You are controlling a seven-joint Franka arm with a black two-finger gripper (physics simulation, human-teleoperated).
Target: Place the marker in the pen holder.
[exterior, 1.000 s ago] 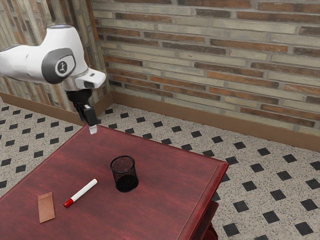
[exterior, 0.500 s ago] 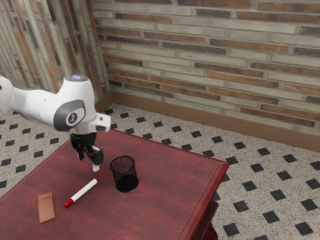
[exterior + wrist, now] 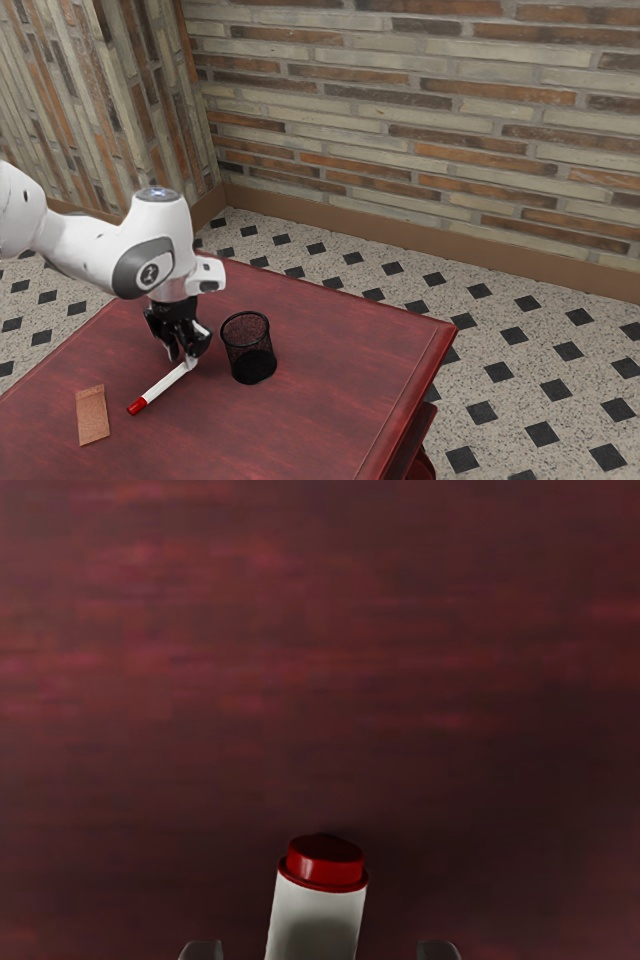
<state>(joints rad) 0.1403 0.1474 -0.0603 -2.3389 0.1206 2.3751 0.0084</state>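
The marker (image 3: 160,388) lies flat on the counter (image 3: 320,400), in the lower left of the exterior view. Its long axis slants from the large red cap, at the lower left, up toward the exterior view's right, where the far end reaches in under the gripper (image 3: 182,358). So the gripper is over the end away from the cap, and most of the barrel runs out from it toward the lower left.

The gripper is open. The wrist view has the white barrel between the two fingertips (image 3: 201,951), with a gap on either side. The line from one fingertip to the other crosses the barrel nearly square, with only a slight slant, which looks right for closing across its width.

The step in hand seems to be lining up the grasp, the task being in its early part. A little more of the barrel between the fingers would probably make a surer hold; taken so near the end, the marker could tip under the weight of its capped part.

The pen holder (image 3: 248,348) stands upright just beside the gripper, toward the exterior view's right. After a lift, the marker would need turning from lying to upright before it could drop in.
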